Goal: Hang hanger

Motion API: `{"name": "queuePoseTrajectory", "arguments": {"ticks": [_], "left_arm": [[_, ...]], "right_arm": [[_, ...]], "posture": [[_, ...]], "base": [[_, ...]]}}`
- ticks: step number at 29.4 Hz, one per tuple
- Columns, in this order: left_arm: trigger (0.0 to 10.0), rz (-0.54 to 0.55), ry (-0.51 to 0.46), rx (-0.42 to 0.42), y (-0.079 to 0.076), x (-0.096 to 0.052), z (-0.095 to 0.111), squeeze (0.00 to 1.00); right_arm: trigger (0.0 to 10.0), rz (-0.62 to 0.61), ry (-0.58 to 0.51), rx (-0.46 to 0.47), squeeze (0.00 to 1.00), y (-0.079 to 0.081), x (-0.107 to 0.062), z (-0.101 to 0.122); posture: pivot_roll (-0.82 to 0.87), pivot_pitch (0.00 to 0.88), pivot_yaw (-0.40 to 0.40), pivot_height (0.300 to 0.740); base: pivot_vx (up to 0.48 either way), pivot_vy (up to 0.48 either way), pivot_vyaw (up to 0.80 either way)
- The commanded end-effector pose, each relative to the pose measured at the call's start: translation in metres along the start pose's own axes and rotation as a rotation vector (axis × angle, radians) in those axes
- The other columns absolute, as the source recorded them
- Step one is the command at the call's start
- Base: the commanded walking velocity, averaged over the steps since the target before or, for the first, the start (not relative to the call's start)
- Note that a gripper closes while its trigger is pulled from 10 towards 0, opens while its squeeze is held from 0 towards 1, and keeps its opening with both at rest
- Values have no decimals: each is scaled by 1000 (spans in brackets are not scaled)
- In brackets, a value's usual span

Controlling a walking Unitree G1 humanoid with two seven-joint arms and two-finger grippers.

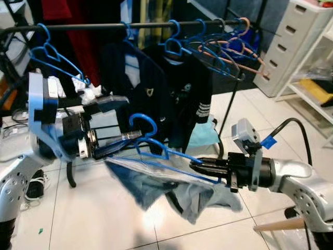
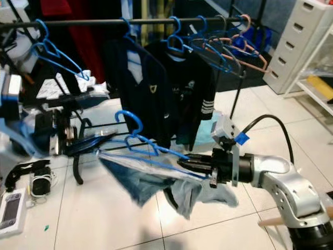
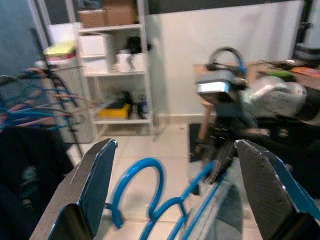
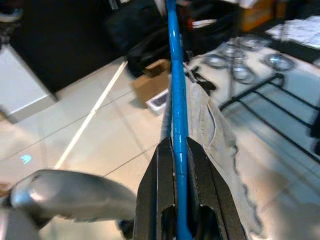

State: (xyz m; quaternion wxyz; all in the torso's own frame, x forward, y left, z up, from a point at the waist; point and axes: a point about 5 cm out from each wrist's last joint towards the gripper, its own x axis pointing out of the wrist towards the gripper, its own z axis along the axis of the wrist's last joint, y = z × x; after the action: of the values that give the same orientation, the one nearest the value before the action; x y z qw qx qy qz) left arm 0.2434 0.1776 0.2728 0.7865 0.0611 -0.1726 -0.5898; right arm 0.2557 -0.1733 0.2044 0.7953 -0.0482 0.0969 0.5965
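A blue hanger (image 1: 171,154) carrying a draped denim and pale blue garment (image 1: 156,185) is held level in front of the clothes rail (image 1: 104,25). My right gripper (image 1: 195,166) is shut on the hanger's right arm; the right wrist view shows the blue bar pinched between its fingers (image 4: 160,165). My left gripper (image 1: 130,119) is open at the hanger's left end. The blue hook (image 3: 142,175) lies beyond its spread fingers (image 3: 97,175). The hook (image 1: 143,121) sits well below the rail.
On the rail hang an empty blue hanger (image 1: 52,54), dark garments (image 1: 182,88) and several blue and pink hangers (image 1: 234,49). A white drawer unit (image 1: 291,47) and shelves stand at the right. A black device with a coiled white cable and a handheld device (image 2: 11,208) lie on the tiled floor at the left.
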Motion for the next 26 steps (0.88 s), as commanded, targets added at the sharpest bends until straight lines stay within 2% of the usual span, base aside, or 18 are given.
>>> {"name": "queuePoseTrajectory", "arguments": {"ticks": [1, 2, 4, 5, 11, 12, 14, 15, 17, 26], "left_arm": [[10000, -42, 57, -16, -6, 1, -6, 0], [10000, -55, 108, -24, -8, 3, -15, 0], [10000, -55, 108, -24, -8, 3, -15, 0], [10000, -68, 155, -42, -12, 4, -25, 0], [10000, -72, 192, -59, -14, 5, -32, 0], [10000, -57, 245, -64, -14, 3, -41, 0], [10000, -57, 245, -64, -14, 3, -41, 0], [10000, -46, 290, -77, -15, 1, -48, 0], [10000, -16, 318, -92, -12, -4, -52, 0], [10000, 39, 371, -138, -8, -18, -58, 0]], "right_arm": [[0, 73, -24, -36, 0, 8, 3, 10], [0, 100, -22, -49, 0, 9, 2, 15], [0, 100, -22, -49, 0, 9, 2, 15], [0, 125, -28, -66, 0, 10, 1, 22], [0, 140, -34, -80, 0, 11, 0, 28], [0, 150, -45, -93, 0, 13, -2, 33], [0, 150, -45, -93, 0, 13, -2, 33], [0, 155, -53, -105, 0, 14, -4, 37], [0, 157, -59, -116, 0, 15, -5, 40], [0, 158, -60, -127, 0, 16, -9, 44]], "posture": [[-80, 100, 17, 740], [-80, 100, 17, 740], [-80, 100, 17, 740], [-84, 100, 18, 740], [-82, 102, 18, 740], [-78, 104, 20, 740], [-78, 104, 20, 740], [-75, 105, 20, 740], [-75, 107, 24, 740], [-77, 109, 23, 740]], "base": [[0, 0, 0], [0, 0, 0], [0, 0, 0], [0, 0, 0], [0, 0, 0], [0, 0, 0], [0, 0, 0], [0, 0, 0], [0, 0, 0], [0, 0, 0]]}}
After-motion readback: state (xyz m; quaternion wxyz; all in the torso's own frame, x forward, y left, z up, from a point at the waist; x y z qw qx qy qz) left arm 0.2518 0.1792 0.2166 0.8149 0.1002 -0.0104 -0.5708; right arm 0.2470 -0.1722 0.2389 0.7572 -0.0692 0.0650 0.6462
